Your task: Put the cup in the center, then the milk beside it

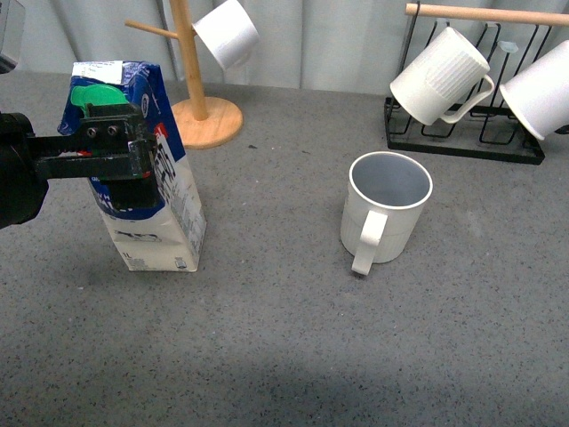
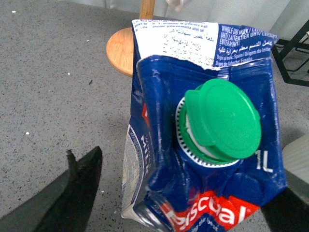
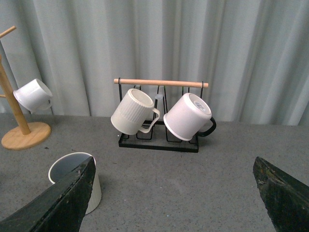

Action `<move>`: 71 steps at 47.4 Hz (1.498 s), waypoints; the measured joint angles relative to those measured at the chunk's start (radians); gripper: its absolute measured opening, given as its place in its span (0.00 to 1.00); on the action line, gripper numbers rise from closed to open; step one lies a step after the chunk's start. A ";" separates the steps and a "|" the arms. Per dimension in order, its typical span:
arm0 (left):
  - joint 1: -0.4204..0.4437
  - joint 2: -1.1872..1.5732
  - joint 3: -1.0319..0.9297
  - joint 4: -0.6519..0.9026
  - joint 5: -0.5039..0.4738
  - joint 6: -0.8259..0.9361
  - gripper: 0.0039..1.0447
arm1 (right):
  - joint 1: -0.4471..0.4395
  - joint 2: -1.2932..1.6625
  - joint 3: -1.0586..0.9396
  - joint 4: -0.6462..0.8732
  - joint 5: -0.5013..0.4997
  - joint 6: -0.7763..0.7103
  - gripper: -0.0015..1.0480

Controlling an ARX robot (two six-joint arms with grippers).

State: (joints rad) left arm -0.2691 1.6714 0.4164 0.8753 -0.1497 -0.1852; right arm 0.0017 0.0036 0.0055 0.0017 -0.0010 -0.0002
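Observation:
The milk [image 1: 158, 200], a blue and white carton with a green cap [image 2: 219, 121], stands upright at the left of the grey tabletop [image 1: 284, 329]. My left gripper [image 1: 132, 147] is open, with one jaw on each side of the carton's upper part; in the left wrist view the carton [image 2: 159, 159] stands between the fingers [image 2: 72, 198]. The cup [image 1: 387, 209], smooth and white with a grey-blue inside, stands upright right of the middle, handle toward me. My right gripper [image 3: 174, 203] is open and empty above the table; the cup [image 3: 67, 166] shows partly behind one finger.
A wooden mug tree [image 1: 200, 98] with a plain white cup [image 1: 227, 34] stands behind the carton. A black wire rack [image 1: 462, 138] at the back right holds a ribbed mug [image 1: 440, 76] and a plain white cup [image 1: 540, 89]. A grey curtain closes the back.

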 joint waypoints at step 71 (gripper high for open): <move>-0.356 0.264 0.334 0.022 -0.169 -0.029 0.05 | 0.000 0.000 0.000 0.000 0.000 0.000 0.91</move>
State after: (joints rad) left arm -0.6250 1.9358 0.7506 0.8974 -0.3187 -0.2142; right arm 0.0017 0.0036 0.0055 0.0017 -0.0010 -0.0002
